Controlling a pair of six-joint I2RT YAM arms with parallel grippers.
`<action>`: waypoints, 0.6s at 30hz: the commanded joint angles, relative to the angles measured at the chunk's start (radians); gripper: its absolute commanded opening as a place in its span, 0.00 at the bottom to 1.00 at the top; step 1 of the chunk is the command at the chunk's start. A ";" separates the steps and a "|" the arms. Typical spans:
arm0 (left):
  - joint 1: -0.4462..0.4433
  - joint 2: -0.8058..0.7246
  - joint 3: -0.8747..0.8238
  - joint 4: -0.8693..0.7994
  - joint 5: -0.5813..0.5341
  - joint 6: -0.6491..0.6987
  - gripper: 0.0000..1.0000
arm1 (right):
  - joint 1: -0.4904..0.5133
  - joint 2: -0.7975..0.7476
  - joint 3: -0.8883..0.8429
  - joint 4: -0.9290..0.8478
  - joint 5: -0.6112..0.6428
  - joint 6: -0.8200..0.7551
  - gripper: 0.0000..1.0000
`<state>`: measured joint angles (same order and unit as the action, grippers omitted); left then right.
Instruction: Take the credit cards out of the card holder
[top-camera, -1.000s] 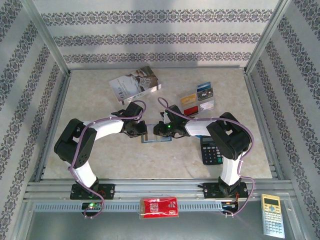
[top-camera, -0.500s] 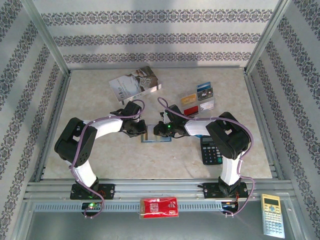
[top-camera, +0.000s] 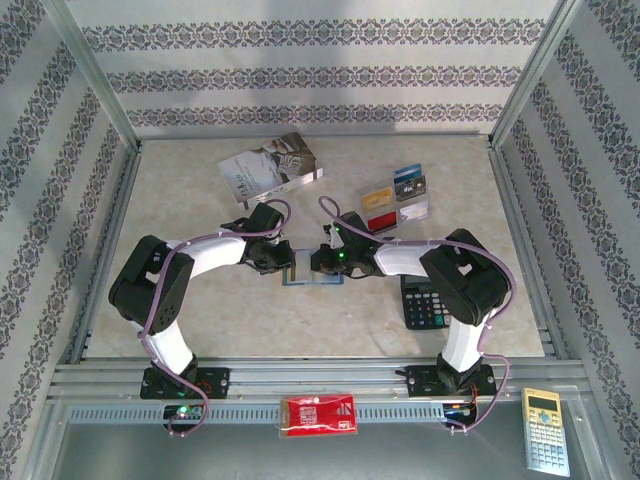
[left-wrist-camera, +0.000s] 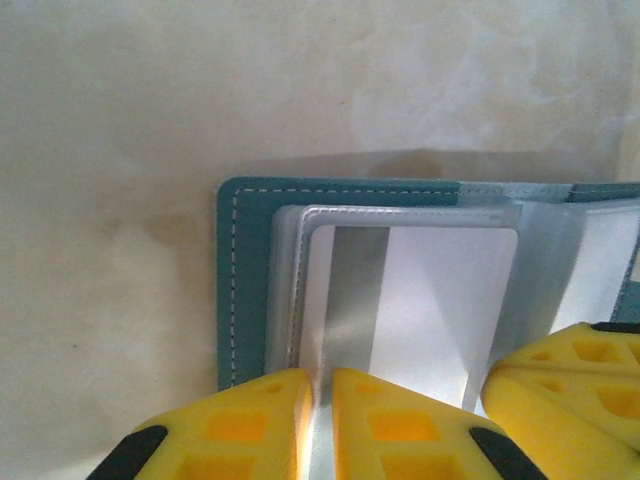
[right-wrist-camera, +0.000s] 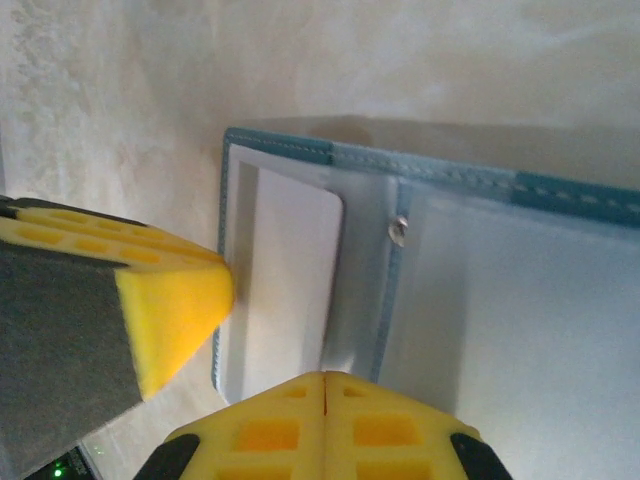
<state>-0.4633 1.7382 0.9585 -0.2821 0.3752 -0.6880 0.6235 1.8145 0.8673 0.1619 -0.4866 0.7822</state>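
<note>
From above, the card holder (top-camera: 305, 280) lies open on the bench (top-camera: 180, 200), directly between the two end effectors. Its long axis runs from one to the other. The left end effector (top-camera: 286, 263) is at its left end and the right end effector (top-camera: 314, 265) is over its middle, so neither arm is clearly nearer. Some loose cards (top-camera: 397, 198) lie well beyond the right end effector, on its far side.

In the left wrist view, the left end effector (left-wrist-camera: 322, 382) has its fingers almost together, with a thin pale edge in the slit between them. It looks slightly open around a clear leaf of the card holder (left-wrist-camera: 240, 290), though I cannot tell leaf from card there. A striped card (left-wrist-camera: 430, 310) sits in its pocket straight ahead of the fingertips. Its stripe, and so its long axis, points away from them. One finger (left-wrist-camera: 570, 365) of the right end effector comes in just to the right.

In the right wrist view, the right end effector (right-wrist-camera: 325, 388) has its fingers pressed together. Whether they pinch anything is hidden. A white card (right-wrist-camera: 290, 285) stands just ahead and slightly left of them in the end pocket of the card holder (right-wrist-camera: 285, 147), lengthwise away from the fingertips. A finger (right-wrist-camera: 170, 300) of the left end effector touches that end. I judge the draw would be straight back along this axis.
</note>
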 joint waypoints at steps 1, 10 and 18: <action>-0.001 -0.003 0.006 -0.110 -0.060 0.034 0.16 | -0.020 -0.036 -0.027 -0.001 0.035 -0.014 0.00; 0.002 -0.052 0.038 -0.107 -0.015 0.048 0.17 | -0.020 -0.041 -0.017 0.011 0.005 -0.017 0.00; 0.001 -0.089 0.008 -0.132 -0.082 0.024 0.24 | -0.001 -0.008 0.020 0.018 -0.021 0.003 0.09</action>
<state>-0.4633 1.6600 0.9775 -0.3618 0.3279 -0.6613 0.6098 1.7977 0.8558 0.1623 -0.4843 0.7841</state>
